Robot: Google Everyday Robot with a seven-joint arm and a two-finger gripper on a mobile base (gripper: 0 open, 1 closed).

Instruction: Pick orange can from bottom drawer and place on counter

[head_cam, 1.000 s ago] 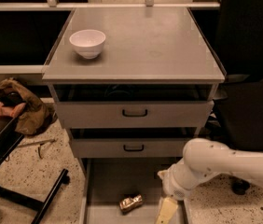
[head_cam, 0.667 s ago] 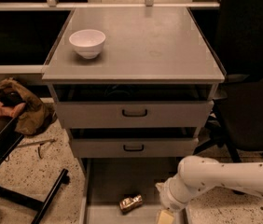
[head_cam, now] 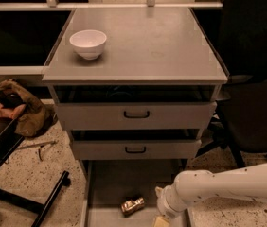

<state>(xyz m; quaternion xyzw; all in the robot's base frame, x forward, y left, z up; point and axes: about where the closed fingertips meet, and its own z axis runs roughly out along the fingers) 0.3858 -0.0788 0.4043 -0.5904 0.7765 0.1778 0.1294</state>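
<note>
The orange can (head_cam: pixel 132 205) lies on its side, dented and shiny, on the floor of the pulled-out bottom drawer (head_cam: pixel 106 181). My white arm reaches in from the right, and its wrist hangs over the drawer's right front corner, just right of the can. Two pale fingers of the gripper (head_cam: pixel 161 221) show, one at the picture's bottom edge; the other is higher, left of the wrist. The counter (head_cam: pixel 147 46) is the grey top of the cabinet, above the two drawers with black handles.
A white bowl (head_cam: pixel 88 43) stands on the counter's left side. A dark office chair (head_cam: pixel 254 122) sits right of the cabinet. On the floor at left lie a brown bag (head_cam: pixel 22 109) and a black frame (head_cam: pixel 27 205).
The arm has dropped lower and shifted slightly left, so the gripper's nearer finger is partly cut off at the bottom. The can has not moved.
</note>
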